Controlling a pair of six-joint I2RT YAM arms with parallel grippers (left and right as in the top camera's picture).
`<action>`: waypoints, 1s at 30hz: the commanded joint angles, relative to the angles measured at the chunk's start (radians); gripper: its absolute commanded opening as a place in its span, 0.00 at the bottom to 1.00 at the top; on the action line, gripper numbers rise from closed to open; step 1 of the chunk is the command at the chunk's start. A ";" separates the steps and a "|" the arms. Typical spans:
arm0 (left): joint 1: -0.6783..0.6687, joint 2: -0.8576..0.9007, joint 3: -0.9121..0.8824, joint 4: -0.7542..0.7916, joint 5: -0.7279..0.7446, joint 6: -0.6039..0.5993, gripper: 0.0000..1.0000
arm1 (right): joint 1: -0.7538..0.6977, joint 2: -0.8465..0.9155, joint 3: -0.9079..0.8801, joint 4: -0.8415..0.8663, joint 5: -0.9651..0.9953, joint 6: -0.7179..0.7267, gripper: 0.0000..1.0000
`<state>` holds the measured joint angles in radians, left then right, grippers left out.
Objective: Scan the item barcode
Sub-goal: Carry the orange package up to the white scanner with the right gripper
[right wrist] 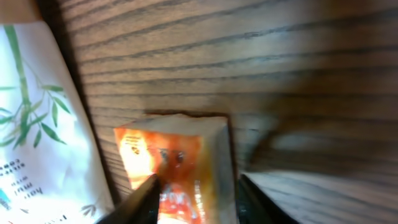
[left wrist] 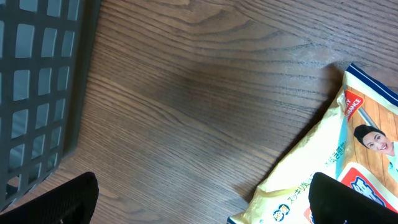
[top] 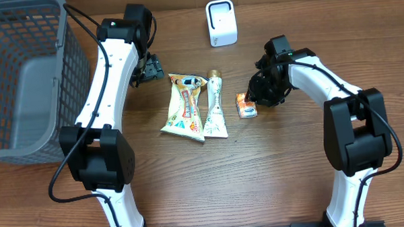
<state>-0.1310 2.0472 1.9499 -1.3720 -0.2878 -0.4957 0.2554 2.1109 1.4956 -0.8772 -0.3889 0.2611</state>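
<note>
Since the packet (right wrist: 180,165) lies flat on the table (top: 271,178), I have the right pincer (right wrist: 198,202) standing over it from above, with one finger on each side. Its fingers (right wrist: 144,198) are about half spread astride the packet. The wrist view is too blurred for me to tell whether the pads already bite, so I will not call it held. I judge this to be the grasp step, because the packet has to come off the wood before any barcode can face a reader.

Just beside the right pincer, on the side toward the other arm, lies the tube (top: 215,107), close to the packet but apart from it as seen from overhead. Next beyond it lies the pouch (top: 183,109), which seems to touch the tube near their lower ends. Well apart from the pincer, toward the table's back edge, the scanner (top: 221,23) stands upright, likely so that an item can be presented in front of it. Farther off, past the pouch, the left pincer (top: 153,69) hovers spread wide and pinching nothing, which I take as parked out of the way. Farthest of all sits the basket (top: 24,25), probably meant for finished goods.

Count: one packet, one tube, one pouch, one scanner, one basket, two pincers.
</note>
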 commanded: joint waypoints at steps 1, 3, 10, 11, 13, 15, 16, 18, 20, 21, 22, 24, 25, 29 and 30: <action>-0.007 0.008 0.003 0.000 0.000 -0.014 1.00 | 0.008 0.026 -0.005 0.002 -0.008 0.009 0.31; -0.007 0.008 0.003 0.000 0.000 -0.014 1.00 | 0.008 0.034 -0.005 0.002 -0.005 0.026 0.13; -0.007 0.008 0.003 0.000 0.000 -0.014 1.00 | 0.000 0.032 0.009 0.000 -0.056 0.049 0.04; -0.007 0.008 0.003 0.000 0.000 -0.014 1.00 | -0.003 0.032 0.014 0.001 -0.082 0.048 0.04; -0.008 0.008 0.003 0.000 0.000 -0.014 1.00 | -0.010 0.031 0.032 0.002 -0.142 0.048 0.04; -0.008 0.008 0.003 0.000 0.000 -0.014 1.00 | -0.016 0.031 0.048 0.008 -0.192 0.048 0.04; -0.007 0.008 0.003 0.000 0.000 -0.014 1.00 | -0.019 0.031 0.054 0.015 -0.219 0.049 0.04; -0.008 0.008 0.003 0.000 0.000 -0.014 1.00 | -0.027 0.031 0.065 0.033 -0.290 0.049 0.04; -0.008 0.008 0.003 0.000 0.000 -0.014 1.00 | -0.035 0.031 0.071 0.056 -0.375 0.049 0.04; -0.007 0.008 0.003 0.000 0.000 -0.014 1.00 | -0.042 0.031 0.071 0.070 -0.425 0.049 0.04; -0.007 0.008 0.003 0.000 0.000 -0.014 1.00 | -0.047 0.031 0.071 0.080 -0.462 0.049 0.04; -0.007 0.008 0.003 0.000 0.000 -0.014 1.00 | -0.058 0.031 0.071 0.105 -0.534 0.050 0.04; -0.007 0.008 0.003 0.000 0.000 -0.014 1.00 | -0.064 0.031 0.071 0.122 -0.565 0.051 0.04; -0.008 0.008 0.003 0.000 0.000 -0.014 1.00 | -0.084 0.031 0.071 0.193 -0.622 0.126 0.04; -0.007 0.008 0.003 0.000 0.000 -0.014 1.00 | -0.088 0.031 0.071 0.207 -0.626 0.140 0.04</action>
<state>-0.1310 2.0472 1.9499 -1.3716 -0.2878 -0.4957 0.1844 2.1315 1.5391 -0.7094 -0.9218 0.3412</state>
